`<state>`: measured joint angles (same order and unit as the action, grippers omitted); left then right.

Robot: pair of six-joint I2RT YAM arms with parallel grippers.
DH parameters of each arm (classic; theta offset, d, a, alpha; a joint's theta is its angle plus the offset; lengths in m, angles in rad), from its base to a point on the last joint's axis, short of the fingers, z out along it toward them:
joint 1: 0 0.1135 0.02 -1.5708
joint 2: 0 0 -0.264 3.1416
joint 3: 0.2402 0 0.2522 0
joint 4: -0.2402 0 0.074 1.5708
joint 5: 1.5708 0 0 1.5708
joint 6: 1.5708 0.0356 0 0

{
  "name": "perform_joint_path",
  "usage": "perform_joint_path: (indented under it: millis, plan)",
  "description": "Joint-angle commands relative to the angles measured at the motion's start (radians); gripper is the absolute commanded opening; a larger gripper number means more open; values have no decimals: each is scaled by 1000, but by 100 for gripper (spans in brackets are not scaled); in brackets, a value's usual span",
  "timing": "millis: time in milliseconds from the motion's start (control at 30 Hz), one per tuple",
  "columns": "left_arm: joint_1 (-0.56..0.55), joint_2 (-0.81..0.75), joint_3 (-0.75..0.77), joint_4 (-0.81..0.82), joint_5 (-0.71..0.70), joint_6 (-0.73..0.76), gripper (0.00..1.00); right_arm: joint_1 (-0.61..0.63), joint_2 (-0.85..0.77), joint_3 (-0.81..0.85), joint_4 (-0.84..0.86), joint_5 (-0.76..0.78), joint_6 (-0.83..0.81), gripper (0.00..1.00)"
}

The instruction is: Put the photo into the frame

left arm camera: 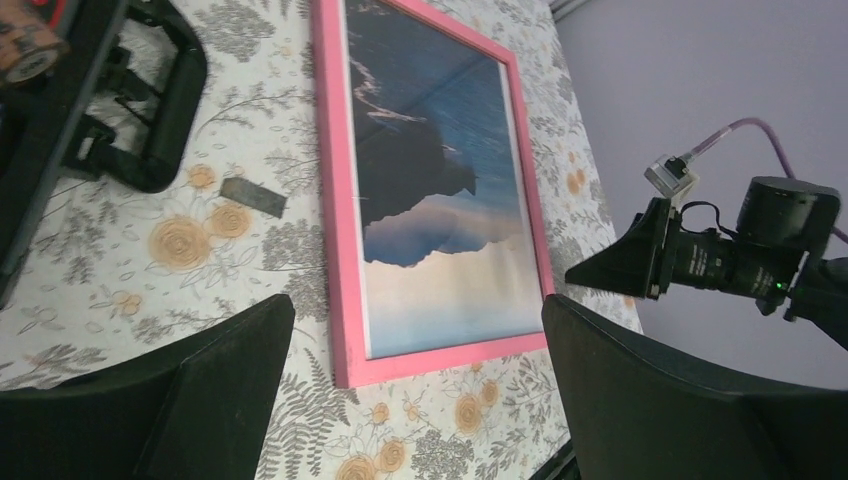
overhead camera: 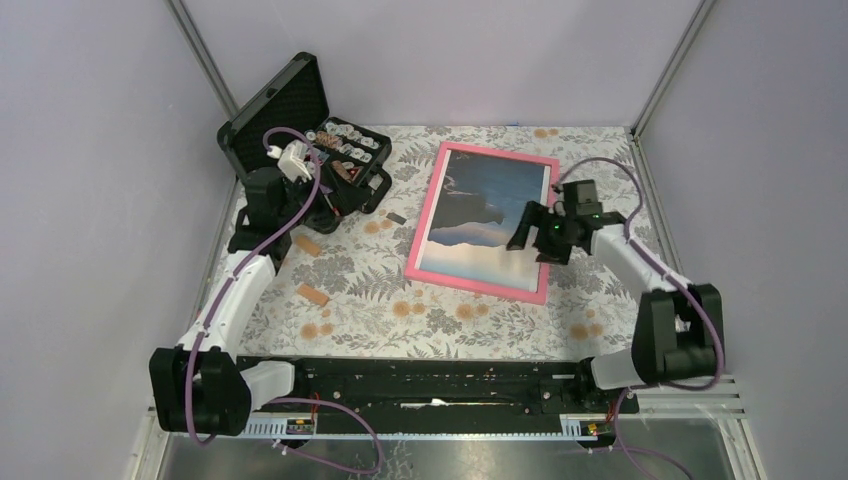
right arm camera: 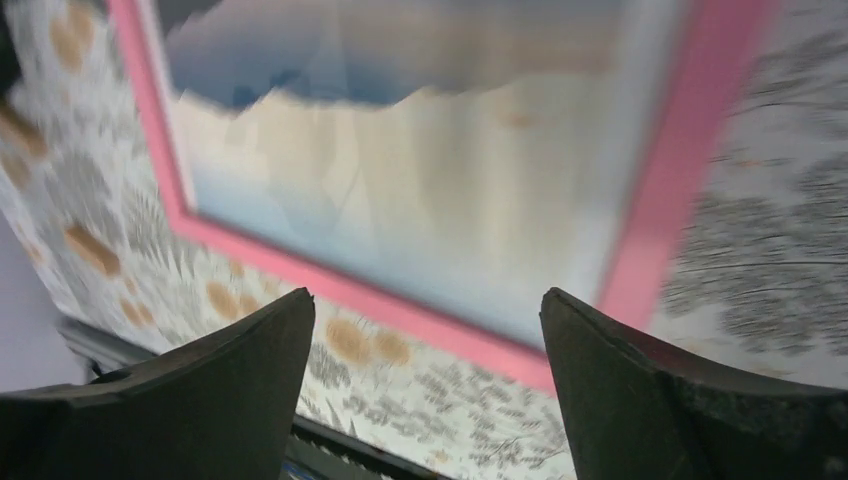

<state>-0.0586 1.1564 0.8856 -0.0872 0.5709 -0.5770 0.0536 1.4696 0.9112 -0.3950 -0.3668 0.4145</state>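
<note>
Right gripper (right arm camera: 425, 300) spread wide, empty, hovering over near right part of frame (overhead camera: 428, 212). Photo (overhead camera: 487, 215) lies inside pink border, picture side up; frame flat on floral table (overhead camera: 450, 320), right of centre. Left gripper (left arm camera: 418, 305) also wide, empty, near open black case (overhead camera: 285, 105). Labels on small items in case (overhead camera: 345, 140) too small to read

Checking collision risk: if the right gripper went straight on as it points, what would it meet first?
Probably the pale lower part of the photo in the frame, close to the near border. The right gripper is open; depth is unclear.
</note>
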Motion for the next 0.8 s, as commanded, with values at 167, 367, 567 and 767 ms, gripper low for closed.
perform_joint_path:
  millis: [167, 367, 567, 767]
  plan:
    - [-180, -103, -11, 132, 20, 144, 99, 282, -468, 95, -89, 16, -5, 100]
    - [-331, -241, -31, 123, -162, 170, 99, 282, -719, 245, -142, 63, -28, 100]
    - [-349, -361, 90, 100, -226, 107, 99, 282, -968, 228, -69, 223, -55, 100]
    - [-349, -421, 215, 39, -306, 96, 99, 282, -1160, 123, 56, 293, -80, 100]
